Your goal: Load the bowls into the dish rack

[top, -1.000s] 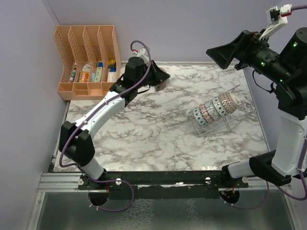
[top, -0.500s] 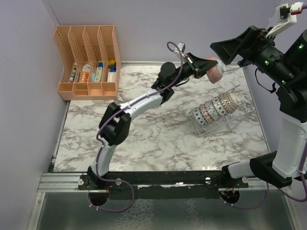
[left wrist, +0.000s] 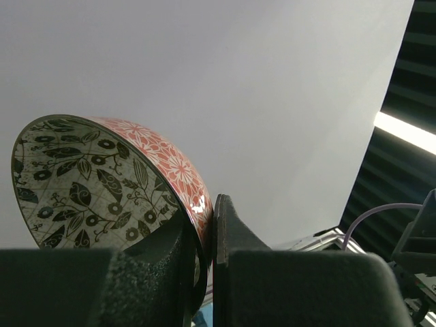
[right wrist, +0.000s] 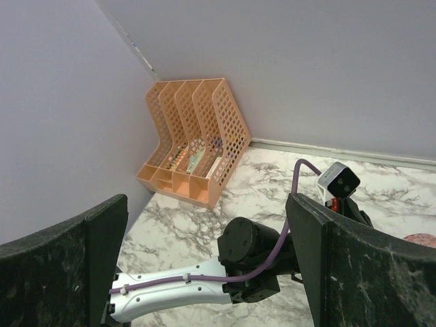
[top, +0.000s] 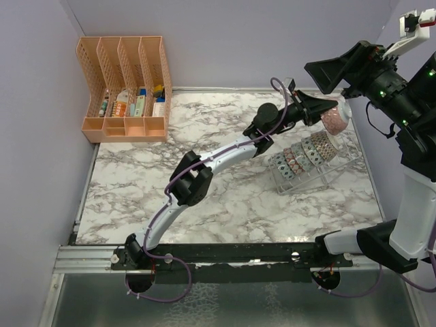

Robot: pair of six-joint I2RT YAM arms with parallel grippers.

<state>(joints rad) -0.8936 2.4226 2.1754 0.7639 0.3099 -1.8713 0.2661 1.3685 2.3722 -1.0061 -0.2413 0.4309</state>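
Marbled white tabletop [top: 136, 184] inspection: the left gripper [top: 324, 111], fingers pinched on the rim of a red floral ceramic bowl [top: 334, 118], has swung rightward to hover above the clear wire dish rack [top: 345, 161] and its five standing bowls [top: 303, 155], so final slotting appears next, while the right gripper [right wrist: 204, 204] gapes wide, empty.

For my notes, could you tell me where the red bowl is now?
Top view, right side: the red bowl is held aloft by the left gripper, by the far end of the dish rack.
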